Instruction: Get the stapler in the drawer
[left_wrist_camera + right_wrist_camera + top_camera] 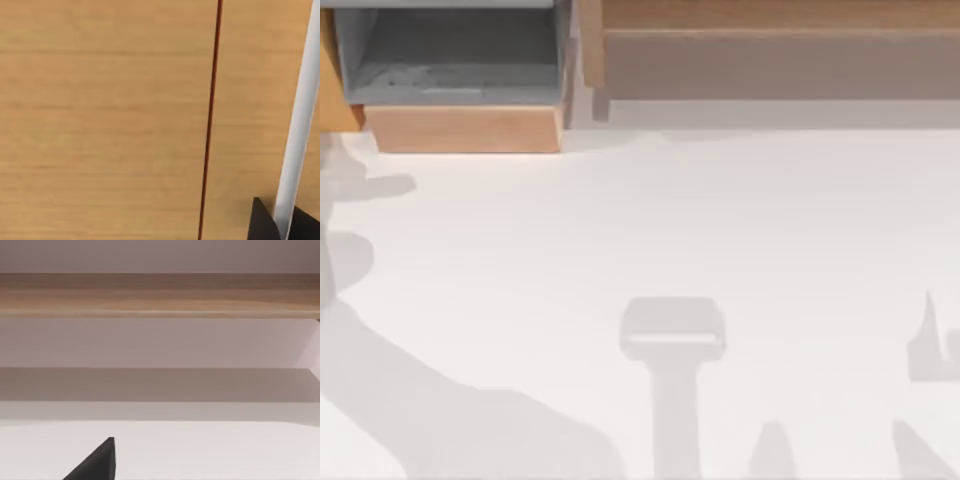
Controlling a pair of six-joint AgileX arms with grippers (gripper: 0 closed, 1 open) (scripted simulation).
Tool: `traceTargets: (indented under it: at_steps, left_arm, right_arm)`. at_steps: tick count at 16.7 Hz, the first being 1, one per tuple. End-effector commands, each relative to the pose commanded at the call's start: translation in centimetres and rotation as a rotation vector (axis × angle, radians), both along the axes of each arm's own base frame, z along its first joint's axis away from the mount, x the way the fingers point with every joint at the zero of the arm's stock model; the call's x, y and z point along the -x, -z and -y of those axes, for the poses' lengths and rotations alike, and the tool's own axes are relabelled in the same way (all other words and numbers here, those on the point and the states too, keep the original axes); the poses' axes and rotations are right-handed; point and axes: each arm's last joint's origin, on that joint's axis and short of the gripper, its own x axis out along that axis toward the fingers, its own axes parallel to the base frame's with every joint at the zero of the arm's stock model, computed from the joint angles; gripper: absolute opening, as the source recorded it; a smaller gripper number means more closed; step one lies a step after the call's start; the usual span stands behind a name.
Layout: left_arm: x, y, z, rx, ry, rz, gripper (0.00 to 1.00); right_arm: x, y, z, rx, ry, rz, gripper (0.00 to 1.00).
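Left claw (280, 222) against wood panel; drawer (465, 128) open top-left.

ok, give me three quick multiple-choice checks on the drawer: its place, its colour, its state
1. In the top view, where does the drawer sit on the table?
A. far edge, at the left
B. near edge, at the right
C. dead centre

2. What colour are the drawer's inner walls?
A. red
B. grey
C. green

3. What state is the drawer in?
A. pushed shut
B. tipped on its side
C. pulled open

Answers:
1 A: its tan front panel lies at the top view's upper left, left of the wooden shelf unit.
2 B: the walls and floor behind the tan panel are grey.
3 C: the top view looks straight down into its inside.
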Motion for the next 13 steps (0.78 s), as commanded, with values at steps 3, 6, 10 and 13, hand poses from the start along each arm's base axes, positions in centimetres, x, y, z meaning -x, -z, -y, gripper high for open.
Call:
traceTargets:
  at_steps: [3, 6, 10, 13]
  left_arm:
    - [0.00, 0.00, 0.00, 0.000, 0.000, 0.000, 0.00]
    - [0.00, 0.00, 0.00, 0.000, 0.000, 0.000, 0.23]
    - [0.00, 0.00, 0.00, 0.000, 0.000, 0.000, 0.53]
    - [0.00, 0.00, 0.00, 0.000, 0.000, 0.000, 0.75]
  right_arm:
    - [0.00, 0.00, 0.00, 0.000, 0.000, 0.000, 1.00]
    - [0.00, 0.00, 0.00, 0.000, 0.000, 0.000, 1.00]
    - [0.00, 0.00, 0.00, 0.000, 0.000, 0.000, 1.00]
    - [0.00, 0.00, 0.00, 0.000, 0.000, 0.000, 1.00]
